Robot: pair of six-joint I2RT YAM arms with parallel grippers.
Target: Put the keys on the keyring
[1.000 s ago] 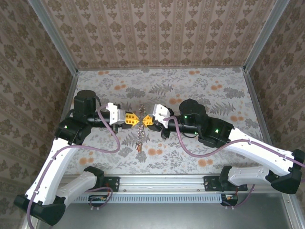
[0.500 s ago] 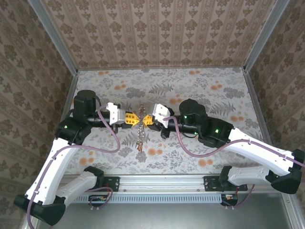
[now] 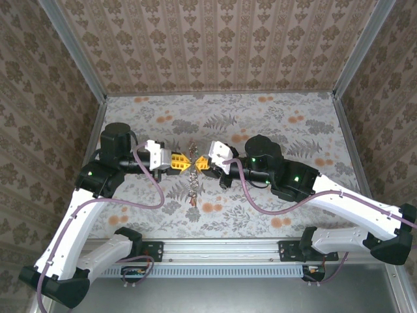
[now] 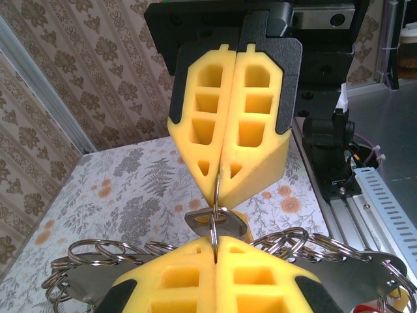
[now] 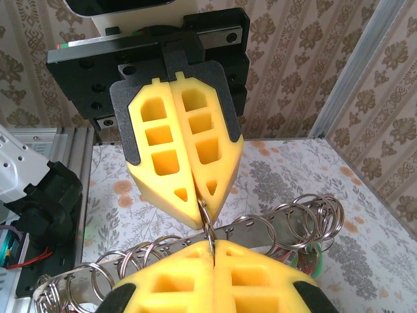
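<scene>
Both grippers meet tip to tip above the middle of the table. My left gripper (image 3: 184, 163) (image 4: 216, 244) and my right gripper (image 3: 199, 163) (image 5: 212, 246) are each shut on opposite sides of one thin grey keyring (image 4: 215, 199) (image 5: 207, 223). A grey metal key (image 4: 225, 220) hangs on that ring, its flat head just past my left fingertips. Below the grippers dangles a metal strip (image 5: 260, 227) carrying several more split rings and keys (image 3: 191, 197). A green tag (image 5: 318, 258) shows at its far end.
The table has a floral cloth (image 3: 287, 130) and patterned walls on three sides. An aluminium rail (image 3: 221, 248) with the arm bases runs along the near edge. The right arm's purple cable (image 3: 260, 205) loops low over the cloth.
Both grippers keep their place and stay shut on the ring. The hanging bunch of rings and keys has swayed slightly.
</scene>
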